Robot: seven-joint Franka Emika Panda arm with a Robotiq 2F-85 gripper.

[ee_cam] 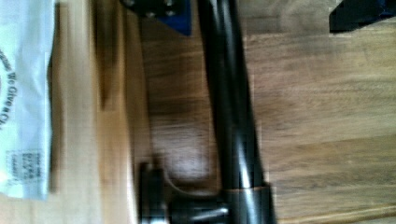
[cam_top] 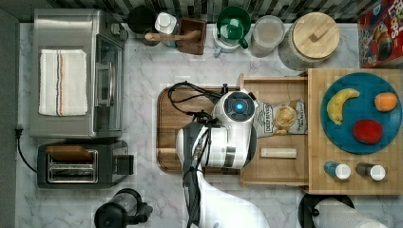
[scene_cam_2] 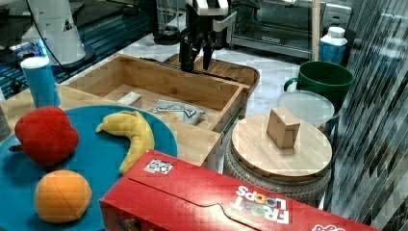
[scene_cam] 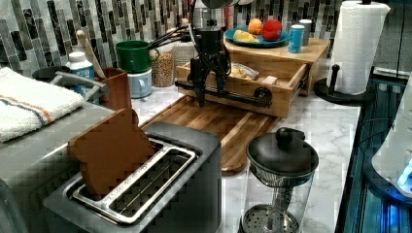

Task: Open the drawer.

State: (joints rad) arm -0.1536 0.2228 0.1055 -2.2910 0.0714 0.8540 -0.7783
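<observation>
Well, closest to the camera in the left view sit a dark toaster (scene_cam: 145,194) with a brown slice (scene_cam: 111,150) in it and a glass coffee press (scene_cam: 279,184). Behind them lies a dark brown wooden tray (scene_cam: 228,127) on the marble counter (scene_cam: 320,131).

Past the tray is the drawer (scene_cam: 243,85). It is part of a light wooden box (scene_cam: 301,51) and it already sticks far out over the tray. You can look right down inside it: a bag of chips (cam_top: 280,118) and a small wooden block (cam_top: 278,152) lie there.

The gripper (scene_cam: 209,92) points down at the long black handle (scene_cam: 228,95) on the drawer's front. Its fingers (scene_cam_2: 184,55) look spread apart, one on each side of the bar, not squeezing it. In the wrist view the handle runs between two dark finger tips with space around it.

So I think the job is almost done or done. Maybe a little more pulling is left, and then the arm can lift away.

On top of the box at the back sits a blue plate (scene_cam: 257,41) with fruit.
</observation>
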